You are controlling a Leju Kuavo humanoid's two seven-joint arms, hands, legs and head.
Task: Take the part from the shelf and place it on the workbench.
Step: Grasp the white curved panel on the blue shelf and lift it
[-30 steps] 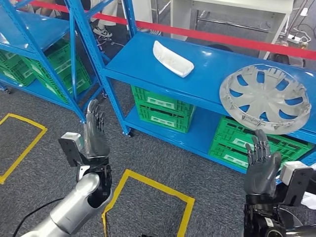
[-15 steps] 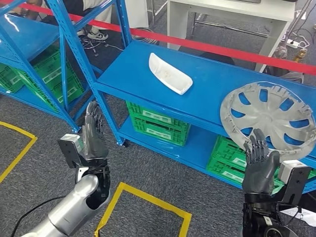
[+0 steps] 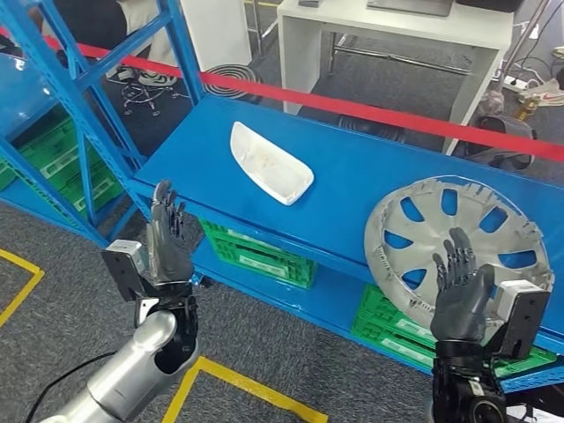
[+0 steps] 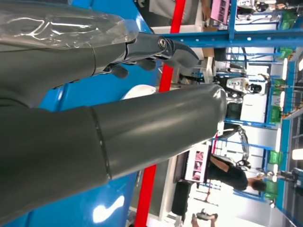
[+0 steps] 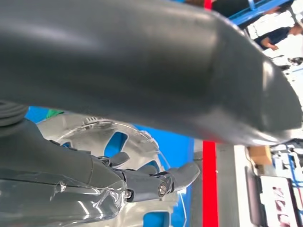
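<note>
The hubcap (image 3: 459, 242) lies flat on the top deck of the blue shelf (image 3: 345, 176), at the right end near the front edge, its silver spokes showing blue through the gaps. In the right wrist view the hubcap (image 5: 107, 137) sits just beyond the fingers (image 5: 178, 175). The right hand (image 3: 461, 291) is raised in front of the hubcap's near rim, palm toward the robot, fingers apart and upright, holding nothing; whether it touches the rim cannot be told. To the left on the same deck, well apart from the hubcap, lies a white cover (image 3: 270, 163), long and curved, hollow side up. The left hand (image 3: 166, 238) stands by the shelf's left front corner, below the deck's edge, fingers spread and pointing up, empty. In the left wrist view the white cover (image 4: 139, 91) shows beyond the left hand's fingers (image 4: 171, 47).

Under the deck, green crates (image 3: 259, 256) sit on the lower shelf, with more at the right below the hubcap. A red tape (image 3: 373, 110) runs behind the shelf. Past it stands a white table (image 3: 399, 35) on grey floor. Yellow lines (image 3: 233, 379) mark the floor by the robot's arms.
</note>
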